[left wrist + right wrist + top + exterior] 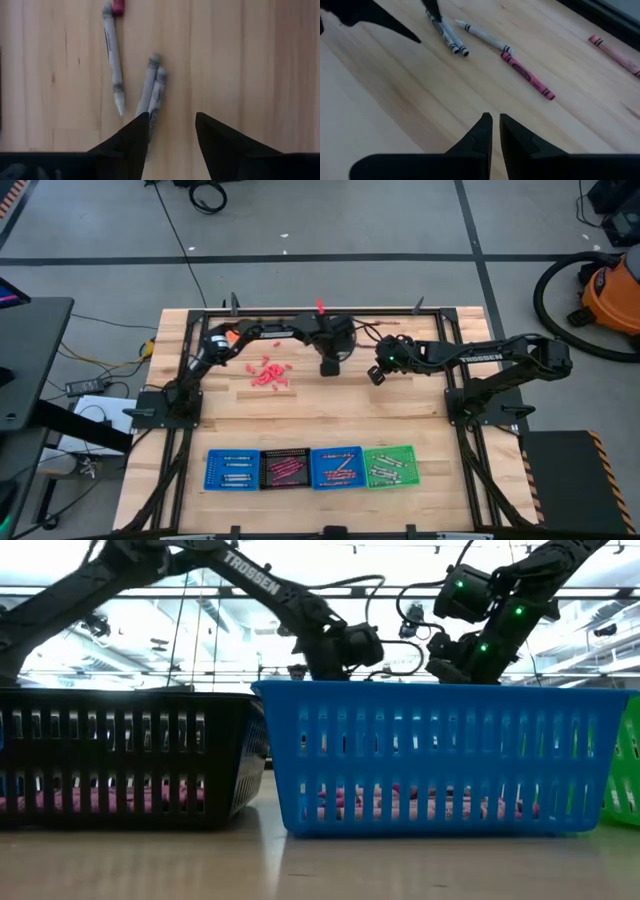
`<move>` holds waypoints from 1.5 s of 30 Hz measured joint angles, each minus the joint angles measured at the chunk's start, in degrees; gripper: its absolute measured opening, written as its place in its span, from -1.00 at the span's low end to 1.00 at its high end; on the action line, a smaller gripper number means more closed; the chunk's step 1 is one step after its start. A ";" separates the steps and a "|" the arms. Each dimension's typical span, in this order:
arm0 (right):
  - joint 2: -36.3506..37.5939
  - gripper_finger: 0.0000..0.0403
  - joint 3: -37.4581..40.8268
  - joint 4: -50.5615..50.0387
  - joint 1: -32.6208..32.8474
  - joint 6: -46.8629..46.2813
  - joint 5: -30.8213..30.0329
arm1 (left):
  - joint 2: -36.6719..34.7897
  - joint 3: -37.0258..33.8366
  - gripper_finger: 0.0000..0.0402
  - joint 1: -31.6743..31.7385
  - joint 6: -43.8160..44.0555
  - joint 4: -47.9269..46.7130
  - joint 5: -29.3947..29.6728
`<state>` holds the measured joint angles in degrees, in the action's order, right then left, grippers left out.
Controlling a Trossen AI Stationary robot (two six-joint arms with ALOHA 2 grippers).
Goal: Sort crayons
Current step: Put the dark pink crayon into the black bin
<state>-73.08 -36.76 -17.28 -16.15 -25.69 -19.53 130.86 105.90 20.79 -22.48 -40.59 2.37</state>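
Wooden table (pixel 300 405): four trays along the near edge hold sorted crayons (pixel 268 373); loose pink ones lie mid-table. Left gripper (pixel 171 131) released over grey pair (pixel 152 90); right gripper (pixel 495 131) nearly clenched, empty.

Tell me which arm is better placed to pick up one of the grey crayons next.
The left arm. Its open left gripper is over the pair of grey wax crayons, one finger already touching them. The right gripper is nearly shut, over bare wood, farther from them.
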 joint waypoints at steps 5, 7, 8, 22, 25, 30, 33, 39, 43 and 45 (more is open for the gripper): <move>2.01 -0.79 -0.01 -3.77 0.01 -0.96 1.20 | 4.48 9.02 -0.14 -0.07 2.24 -7.52 0.95; 3.17 -0.79 -0.01 -3.90 0.01 -1.02 1.21 | 5.15 10.17 -0.14 0.27 2.65 -8.99 1.82; 3.91 -0.79 -0.01 -4.22 0.01 -1.05 1.17 | 5.21 10.37 -0.14 0.34 2.84 -9.54 1.89; 11.37 -0.79 -0.01 -3.96 2.72 0.90 4.93 | 4.23 10.32 -0.23 -1.26 0.65 -13.62 -1.23; 10.88 -0.79 0.21 -1.58 3.14 5.24 7.64 | 3.18 10.30 -0.23 -0.93 0.71 -12.67 -2.80; 8.94 -0.79 4.60 7.18 3.21 14.74 9.87 | 0.72 6.03 -0.23 0.21 0.78 -9.49 -3.82; 7.32 -0.79 7.34 14.20 1.75 17.32 10.75 | -2.49 -0.47 -0.23 0.90 1.64 -4.77 -4.12; 1.28 -0.79 8.84 22.03 -4.54 22.89 10.26 | -11.35 -15.13 -0.23 0.52 2.21 7.27 -4.07; -3.12 -0.79 8.72 25.48 -8.83 26.71 10.75 | -16.53 -21.46 -0.23 0.06 3.37 11.82 -4.11; -4.68 -0.79 7.92 25.08 -11.00 27.59 12.88 | -18.98 -23.70 -0.23 -0.14 3.70 12.98 -4.08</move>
<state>-77.76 -28.84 7.80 -27.15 1.90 -6.66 111.88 82.21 20.65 -18.78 -27.61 -1.70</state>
